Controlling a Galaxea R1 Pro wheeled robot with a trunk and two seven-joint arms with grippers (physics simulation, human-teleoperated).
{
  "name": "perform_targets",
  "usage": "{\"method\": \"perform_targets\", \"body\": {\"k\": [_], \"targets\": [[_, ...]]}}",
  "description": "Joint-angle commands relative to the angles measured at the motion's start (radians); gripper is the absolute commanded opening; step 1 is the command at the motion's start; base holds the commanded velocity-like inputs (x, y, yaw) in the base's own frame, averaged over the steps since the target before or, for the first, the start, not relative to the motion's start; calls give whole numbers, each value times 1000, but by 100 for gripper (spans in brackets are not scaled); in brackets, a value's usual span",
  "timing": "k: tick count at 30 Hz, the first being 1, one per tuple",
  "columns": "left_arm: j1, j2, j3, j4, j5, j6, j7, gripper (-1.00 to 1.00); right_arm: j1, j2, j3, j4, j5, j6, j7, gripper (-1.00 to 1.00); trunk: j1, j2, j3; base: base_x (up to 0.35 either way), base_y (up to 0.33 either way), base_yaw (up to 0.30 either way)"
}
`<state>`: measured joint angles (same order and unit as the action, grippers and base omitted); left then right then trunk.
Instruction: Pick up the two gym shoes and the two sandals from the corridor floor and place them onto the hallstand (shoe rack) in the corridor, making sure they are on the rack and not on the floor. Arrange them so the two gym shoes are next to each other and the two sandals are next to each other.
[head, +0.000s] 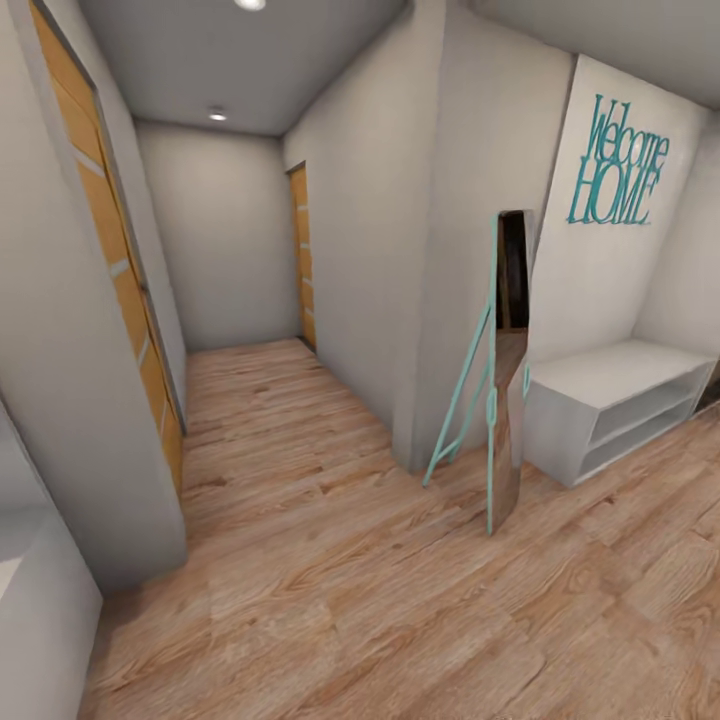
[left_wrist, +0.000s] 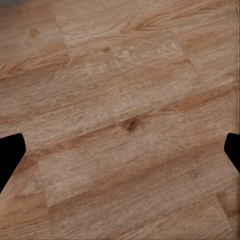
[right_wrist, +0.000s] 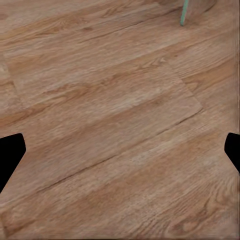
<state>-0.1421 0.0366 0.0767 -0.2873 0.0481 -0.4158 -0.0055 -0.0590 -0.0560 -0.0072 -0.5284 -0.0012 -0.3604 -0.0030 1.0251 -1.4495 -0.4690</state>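
Both claws, left claw (left_wrist: 120, 155) and right claw (right_wrist: 120, 155), hang wide open and empty above the corridor floor (head: 330, 560). The hallstand (head: 610, 400) stands ahead against the right wall, well apart from them, beside a teal-framed mirror (head: 505, 380) whose foot shows beyond the right claw.

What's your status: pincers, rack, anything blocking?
Left pincer and right pincer open, empty, over corridor floor. Hallstand ahead right, shelves bare. Standing mirror leans just left of it.

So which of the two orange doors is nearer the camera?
The left door, along the left wall, large in the foreground; the other door sits far down the corridor on the right wall.
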Motion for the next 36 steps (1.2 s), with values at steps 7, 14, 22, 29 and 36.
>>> {"method": "perform_targets", "body": {"k": [7,14,22,29,36], "targets": [[0,0,0,0,5,-3,-1,100,-1,1,0,1,0,-3,0,100,0,-1,-1,0,0,-267],[-1,0,0,1,5,-3,-1,100,-1,1,0,2,0,-3,0,100,0,-1,-1,0,0,-267],[-1,-1,0,1,4,-3,-1,100,-1,1,0,2,0,-3,0,100,19,-36,-17,0,0,-267],[-1,-1,0,1,4,-3,-1,100,-1,1,0,2,0,-3,0,100,46,-85,-39,0,0,-267],[-1,-1,-1,1,4,-3,-2,100,-1,1,0,2,0,-3,3,100,73,-134,-62,0,0,-267]]}}
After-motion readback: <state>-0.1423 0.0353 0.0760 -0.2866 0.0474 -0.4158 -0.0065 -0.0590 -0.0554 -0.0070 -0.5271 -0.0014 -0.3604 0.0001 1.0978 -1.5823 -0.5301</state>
